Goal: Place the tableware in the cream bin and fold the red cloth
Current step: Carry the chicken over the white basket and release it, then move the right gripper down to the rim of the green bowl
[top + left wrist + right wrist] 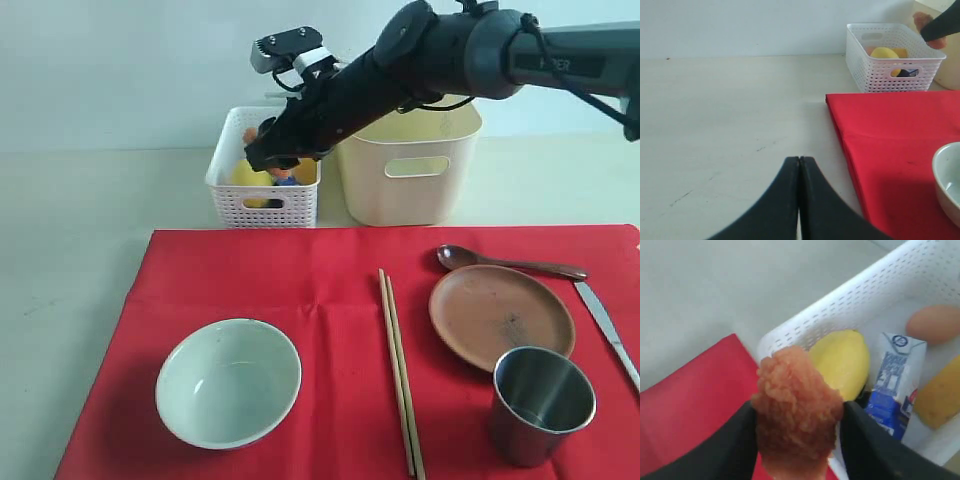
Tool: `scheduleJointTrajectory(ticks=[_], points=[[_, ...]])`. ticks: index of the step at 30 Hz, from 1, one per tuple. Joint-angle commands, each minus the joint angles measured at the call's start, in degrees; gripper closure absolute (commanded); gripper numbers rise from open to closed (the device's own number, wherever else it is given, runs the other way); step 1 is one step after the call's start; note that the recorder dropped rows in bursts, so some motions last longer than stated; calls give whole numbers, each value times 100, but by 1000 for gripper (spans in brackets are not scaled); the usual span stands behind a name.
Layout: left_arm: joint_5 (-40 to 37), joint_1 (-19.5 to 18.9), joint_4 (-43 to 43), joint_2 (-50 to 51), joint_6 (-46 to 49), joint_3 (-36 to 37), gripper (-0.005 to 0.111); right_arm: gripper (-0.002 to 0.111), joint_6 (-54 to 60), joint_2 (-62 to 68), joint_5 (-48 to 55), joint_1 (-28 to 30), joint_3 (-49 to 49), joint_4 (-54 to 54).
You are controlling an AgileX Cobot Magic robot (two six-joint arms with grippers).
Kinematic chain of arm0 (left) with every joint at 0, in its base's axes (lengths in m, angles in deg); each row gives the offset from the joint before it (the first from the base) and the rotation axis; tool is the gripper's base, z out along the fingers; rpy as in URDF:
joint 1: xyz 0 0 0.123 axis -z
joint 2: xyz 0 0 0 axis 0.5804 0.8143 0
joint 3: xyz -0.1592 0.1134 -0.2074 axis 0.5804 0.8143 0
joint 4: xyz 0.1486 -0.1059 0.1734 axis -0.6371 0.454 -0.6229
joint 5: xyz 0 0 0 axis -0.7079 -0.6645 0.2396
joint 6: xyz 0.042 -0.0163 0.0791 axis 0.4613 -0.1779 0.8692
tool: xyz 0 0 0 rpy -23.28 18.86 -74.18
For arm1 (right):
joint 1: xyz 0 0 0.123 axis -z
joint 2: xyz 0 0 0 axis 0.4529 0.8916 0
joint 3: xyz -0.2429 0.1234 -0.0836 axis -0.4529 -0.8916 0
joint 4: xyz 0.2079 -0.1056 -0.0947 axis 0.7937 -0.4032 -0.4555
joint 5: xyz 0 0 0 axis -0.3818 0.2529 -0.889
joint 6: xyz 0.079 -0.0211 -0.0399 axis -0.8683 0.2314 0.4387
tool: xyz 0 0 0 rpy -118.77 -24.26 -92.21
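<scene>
Over the rim of the low white perforated basket (pixel 262 205), my right pincer (pixel 800 440) gripped a rough orange-brown sausage piece (pixel 797 410) between its two dark fingers. Below it in the basket lay a yellow lemon (pixel 840 362), a small blue-white milk carton (pixel 892 380) and a brown egg (pixel 935 322). The tall cream plastic bin (pixel 410 170) stood just beside the basket on its right, its mouth partly under my arm.

The large bright red cloth (pixel 330 290) lay flat, its far edge just short of both containers. On it sat the pale green bowl (pixel 228 382) near the left edge, the pair of wooden chopsticks (pixel 400 370) in the middle, then the round brown plate (pixel 502 315), the dark brown spoon (pixel 505 263) beyond it, the steel cup (pixel 540 405) nearer, and the silver knife (pixel 607 325) along the right edge.

My left pincer (pixel 799 165) was closed on nothing, over the bare pale table (pixel 70 260) left of the cloth's edge, with wide open room around it.
</scene>
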Motion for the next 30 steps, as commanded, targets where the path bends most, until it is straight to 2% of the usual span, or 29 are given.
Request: scheduleJointTrajectory(ticks=[1,5,10,12,16,18,20,23,25,28,30], points=[[21,-24,35,-24,0,17,107,79,-144,167,-523,-8,259,-351],[21,-24,35,-24,0,17,107,57,-245,222,-809,-8,376,-570],[21,-24,35,-24,0,17,107,23,-425,222,-553,-8,536,-570],[21,-24,35,-24,0,17,107,18,-674,201,-438,-8,606,-588],[21,-24,35,-24,0,17,107,18,-1513,-21,-201,-8,685,-1119],[21,-24,35,-24,0,17,107,22,-1997,-206,-6,-8,685,-1524],[21,-24,35,-24,0,17,107,31,-2579,-401,262,-8,685,-1964],[21,-24,35,-24,0,17,107,55,-3603,-712,885,-8,685,-2760],[21,-24,35,-24,0,17,107,78,-4370,-963,1329,-8,637,-3425],[21,-24,35,-24,0,17,107,107,-4566,-1443,1526,-8,252,-4024],[21,-24,35,-24,0,17,107,108,-4566,-1865,1367,-8,-212,-4142]])
